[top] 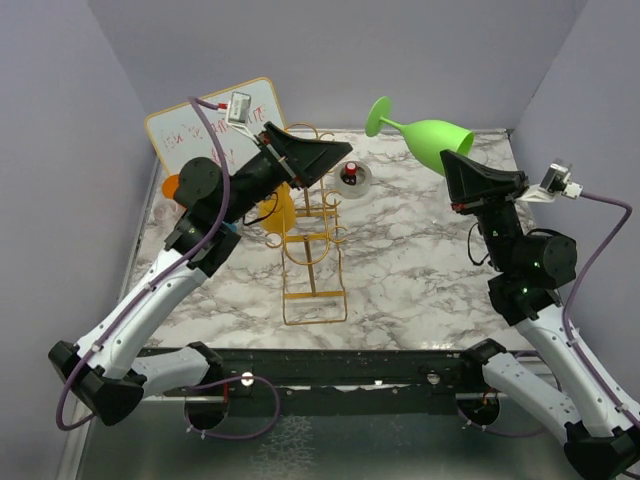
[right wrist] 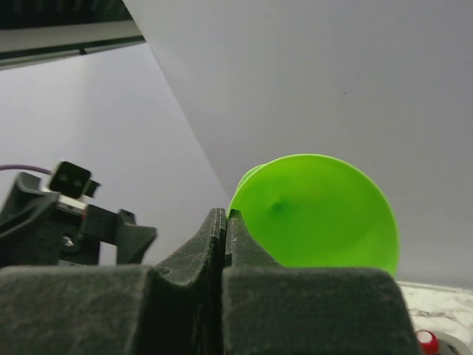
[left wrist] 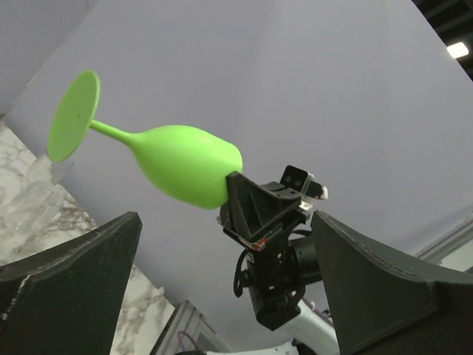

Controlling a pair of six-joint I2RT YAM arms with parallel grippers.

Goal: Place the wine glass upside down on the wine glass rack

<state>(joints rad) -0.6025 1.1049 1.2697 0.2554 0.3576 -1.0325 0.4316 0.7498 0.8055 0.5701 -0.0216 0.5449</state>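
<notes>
Seen from above, the right gripper (top: 452,160) holds the green glass (top: 428,137) in the air over the far right of the marble table (top: 410,250). Its fingers are pressed nearly together, pinching the thin wall of the bowl at the rim. The glass lies almost on its side, with its foot toward the back wall and to the left. It is well apart from the gold wire rack (top: 308,240), which stands left of centre. The left gripper (top: 325,163) hovers near the top of the rack with its fingers spread wide and nothing between them. The glass is up but not yet hung, so the step in hand looks like passing it to the open left gripper. After that, the left wrist should probably roll until the foot is uppermost and the bowl hangs down. The stem should then come sideways into the opening of a loop hook on the right side, so the foot can settle on the wire. A pinch on one edge of the rim gives little hold against twisting, so slow, smooth travel seems wise. The right fingers should part only once the left gripper has closed on the stem. The rack looks light, and a knock from the bowl could tip it.
</notes>
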